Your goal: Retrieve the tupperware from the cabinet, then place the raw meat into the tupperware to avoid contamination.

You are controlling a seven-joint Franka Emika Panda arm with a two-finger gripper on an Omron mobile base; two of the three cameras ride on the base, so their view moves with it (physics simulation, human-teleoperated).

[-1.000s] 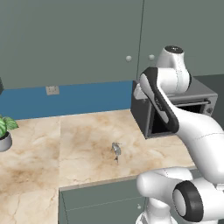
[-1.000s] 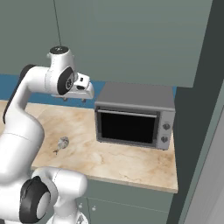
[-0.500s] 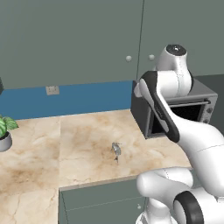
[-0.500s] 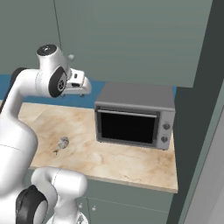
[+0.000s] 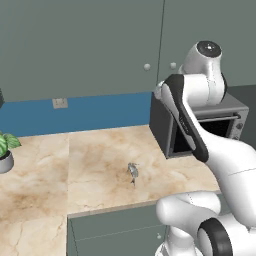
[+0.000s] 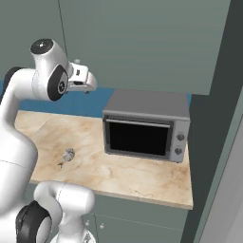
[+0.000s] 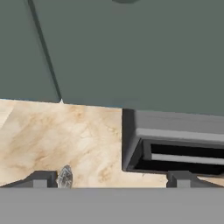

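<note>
We have swung the arm up toward the cabinet [image 5: 100,45], whose doors remain closed; our gripper [image 6: 88,85] hangs released, empty, near the knobs [image 5: 147,66]. The meat [image 5: 133,171] lies on the counter [image 5: 90,155]. Tupperware presumably inside.

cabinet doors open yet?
No: in the left base view both doors of the cabinet sit flush and closed, their knobs side by side.

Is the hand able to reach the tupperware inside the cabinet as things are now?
Probably not yet. The cabinet doors are shut, so the shelf inside is closed off. The open hand is raised near the door knobs and holds nothing.
</note>
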